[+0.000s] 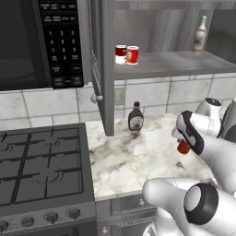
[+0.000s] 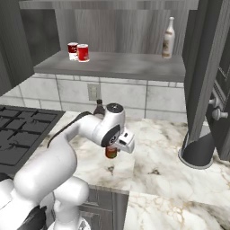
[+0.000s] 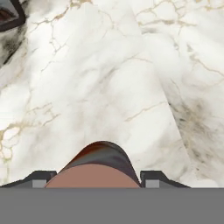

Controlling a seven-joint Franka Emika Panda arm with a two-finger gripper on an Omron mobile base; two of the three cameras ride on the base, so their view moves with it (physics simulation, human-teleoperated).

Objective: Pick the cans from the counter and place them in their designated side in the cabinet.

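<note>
Arm bent low, hand pointing down

The white robot arm with dark joints [image 2: 67, 143] curls forward. Its two-finger hand [image 3: 98, 177] points straight down, both dark fingertips [image 3: 154, 177] squeezing a dark red can [image 2: 111, 152].

I see a brown sauce bottle [image 1: 135, 117] by the tiled wall [image 1: 152, 94], a black stovetop [image 1: 39, 161], and a microwave [image 1: 41, 41] above it.

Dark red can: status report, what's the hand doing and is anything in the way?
Hand shut on dark red can, lifted above counter. Two cans already on cabinet shelf. Sauce bottle stands below shelf.
</note>
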